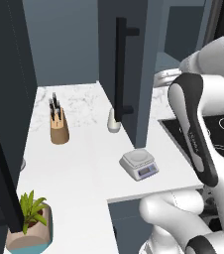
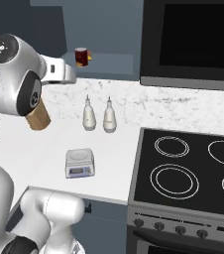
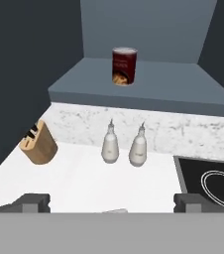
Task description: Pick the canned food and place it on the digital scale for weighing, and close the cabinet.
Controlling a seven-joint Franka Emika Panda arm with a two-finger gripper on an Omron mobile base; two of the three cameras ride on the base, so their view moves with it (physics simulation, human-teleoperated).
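while jaws gape, canned food (image 3: 124, 66) ahead

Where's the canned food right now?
The canned food stands upright on the open cabinet's shelf, above the two white bottles by the backsplash.

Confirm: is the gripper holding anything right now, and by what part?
Nothing is held. The gripper has its jaws wide apart with only counter between them; the canned food stands untouched on the cabinet shelf ahead.
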